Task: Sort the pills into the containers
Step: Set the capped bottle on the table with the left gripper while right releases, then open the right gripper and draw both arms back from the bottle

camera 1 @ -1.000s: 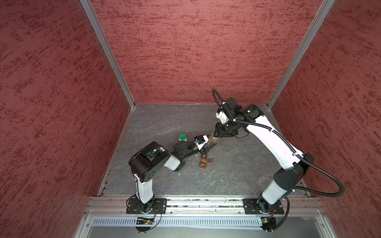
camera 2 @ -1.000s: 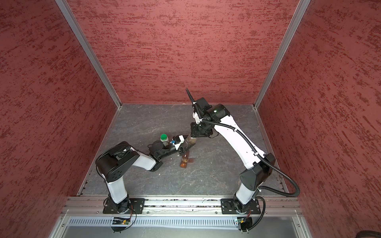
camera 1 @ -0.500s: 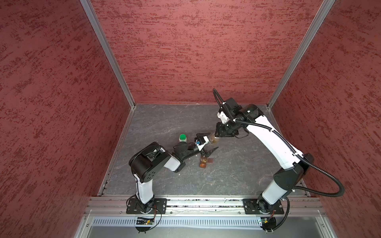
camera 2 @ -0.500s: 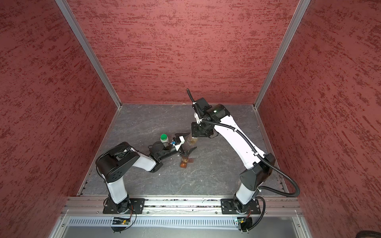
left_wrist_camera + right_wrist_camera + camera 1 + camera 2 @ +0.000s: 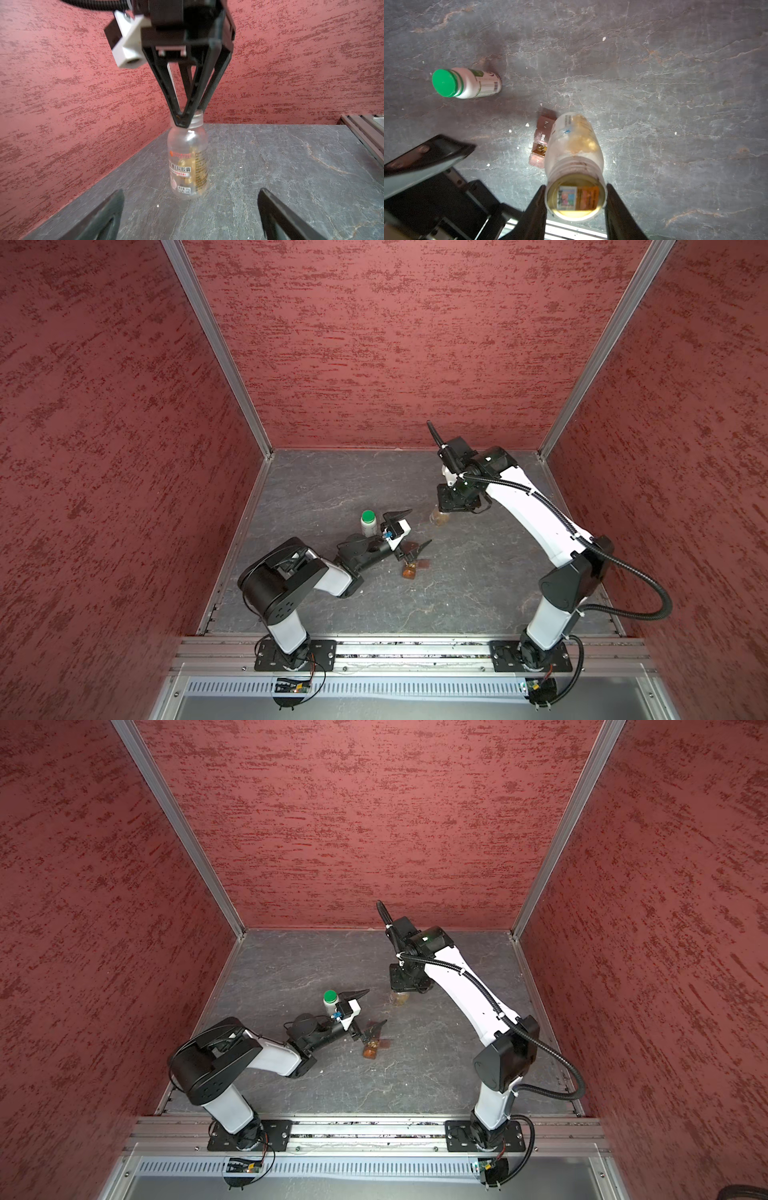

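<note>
Your left gripper [image 5: 419, 526] has its jaws spread wide with nothing between them, well above the grey stone-patterned table [image 5: 324, 489]. In both top views one of its fingers [image 5: 417, 547] overlaps the far end of the containers [image 5: 409, 571], a narrow translucent brown strip of lidded cells lying flat on the table; the finger is well above it, not touching. On that gripper's other side, just beside it, a white bottle with a green cap [image 5: 368, 521] stands upright. Your right gripper [image 5: 190, 117] is partly closed, pinching the threaded neck of a clear bottle [image 5: 188, 166], which is uncapped and upright, farther back and apart from the strip. The pills [image 5: 192, 154], golden softgels, sit inside that bottle. In the right wrist view one cell of the strip looks open, with something small and amber inside, too small to name.
</note>
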`<state>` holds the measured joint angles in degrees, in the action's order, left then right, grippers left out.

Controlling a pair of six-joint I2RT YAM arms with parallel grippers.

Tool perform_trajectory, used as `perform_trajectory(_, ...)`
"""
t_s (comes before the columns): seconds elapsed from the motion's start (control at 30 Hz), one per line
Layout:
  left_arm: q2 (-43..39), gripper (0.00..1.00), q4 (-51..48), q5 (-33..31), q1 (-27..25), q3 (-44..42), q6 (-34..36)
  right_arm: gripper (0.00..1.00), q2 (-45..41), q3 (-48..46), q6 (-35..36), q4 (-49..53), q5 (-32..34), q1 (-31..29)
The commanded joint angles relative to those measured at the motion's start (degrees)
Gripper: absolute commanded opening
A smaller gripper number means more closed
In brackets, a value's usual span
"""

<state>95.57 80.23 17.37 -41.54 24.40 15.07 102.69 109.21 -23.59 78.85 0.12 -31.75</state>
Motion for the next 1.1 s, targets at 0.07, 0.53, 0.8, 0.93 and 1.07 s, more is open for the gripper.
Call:
perform_trajectory(0.07,-4.6,0.99,-1.3,-7.1,-0.5,-3.0,0.4,0.31,2.9,-1.5,-0.6,-4.7,5.7,1.7)
perform_trajectory(0.53,-20.5,0.94,-17.8,-22.8,-2.9,-6.6,-1.6,0.31,12.6,0.4,-1.3,-9.5,7.3,6.4)
perform_trajectory(0.8,-30.7,0.89,-34.3,-27.3,-2.7,-5.4,-8.7,0.32,19.9,6.8,-0.8,-8.6,8.0,7.6)
perform_trajectory(0.93,-35.5,0.82,-48.5,-27.8,-0.5,-2.0,-17.0,0.32,22.2,9.0,-0.4,-8.2,8.0,8.1)
perform_trajectory(1.07,-37.7,0.74,-54.8,-26.0,1.0,-1.4,-20.4,0.33,23.7,10.7,-0.2,-7.9,7.8,8.6)
